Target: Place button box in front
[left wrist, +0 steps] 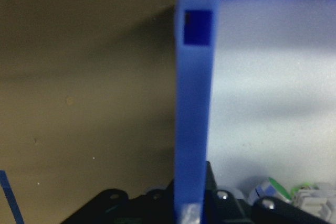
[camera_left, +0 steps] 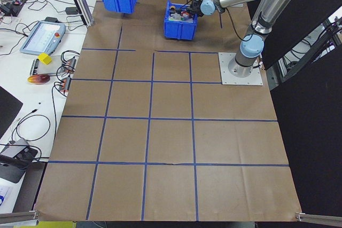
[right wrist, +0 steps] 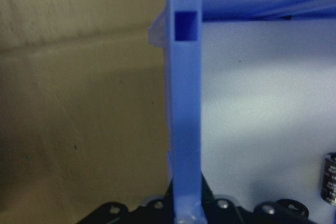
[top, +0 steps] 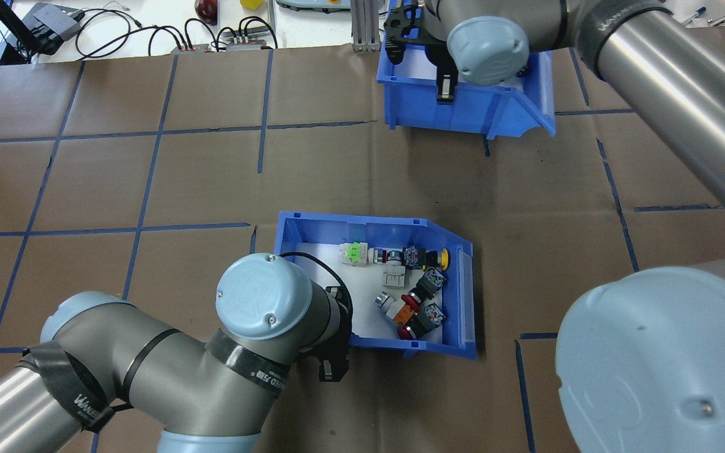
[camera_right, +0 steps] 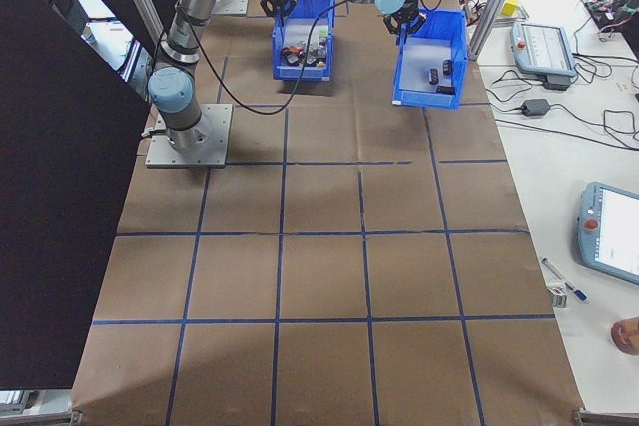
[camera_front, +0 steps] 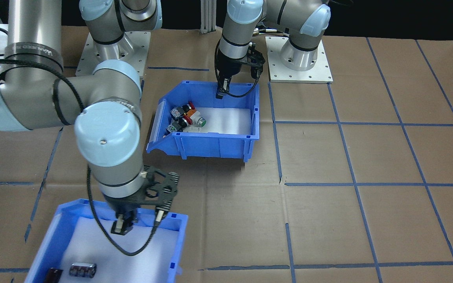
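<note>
The button box (camera_front: 210,137) (top: 375,221) is a blue bin with a white floor, and colourful push-buttons (camera_front: 185,116) (top: 413,292) lie heaped at its sloped end. My left gripper (camera_front: 221,93) (top: 332,371) is shut on the wall nearest the robot. The left wrist view shows that wall (left wrist: 191,103) running up between the fingers. Farther out stands a second blue bin (camera_front: 175,243) (top: 463,107) holding dark cylinders (camera_front: 83,270). My right gripper (camera_front: 123,220) (top: 444,91) is shut on its wall (right wrist: 184,103).
Both arm bases (camera_front: 301,59) (camera_front: 112,55) sit on metal plates behind the button box. The brown table carries a blue tape grid (top: 148,176). Cables and devices (top: 211,38) lie past the far edge, and a teach pendant (camera_right: 544,47) rests on the side bench.
</note>
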Action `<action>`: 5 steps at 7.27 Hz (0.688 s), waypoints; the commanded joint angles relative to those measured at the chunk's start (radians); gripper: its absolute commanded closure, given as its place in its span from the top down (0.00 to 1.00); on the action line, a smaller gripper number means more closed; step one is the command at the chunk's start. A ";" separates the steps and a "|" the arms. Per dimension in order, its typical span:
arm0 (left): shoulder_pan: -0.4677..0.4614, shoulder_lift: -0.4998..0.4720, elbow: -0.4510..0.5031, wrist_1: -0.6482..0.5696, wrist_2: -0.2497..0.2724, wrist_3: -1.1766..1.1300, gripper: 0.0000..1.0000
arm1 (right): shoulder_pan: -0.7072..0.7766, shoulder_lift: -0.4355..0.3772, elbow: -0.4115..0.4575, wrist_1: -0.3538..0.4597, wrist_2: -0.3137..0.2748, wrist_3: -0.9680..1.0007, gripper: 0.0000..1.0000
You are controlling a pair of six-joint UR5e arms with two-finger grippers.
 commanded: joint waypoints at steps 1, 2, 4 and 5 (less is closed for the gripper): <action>0.098 -0.037 0.127 -0.004 -0.003 -0.009 0.00 | -0.150 -0.084 0.117 -0.001 -0.036 -0.229 0.03; 0.150 -0.084 0.181 -0.004 -0.015 0.000 0.00 | -0.198 -0.133 0.177 -0.011 -0.033 -0.309 0.03; 0.169 -0.246 0.329 0.004 -0.017 0.054 0.00 | -0.264 -0.227 0.283 -0.013 -0.030 -0.421 0.03; 0.170 -0.343 0.423 0.004 -0.017 0.057 0.00 | -0.286 -0.271 0.344 -0.013 -0.023 -0.439 0.03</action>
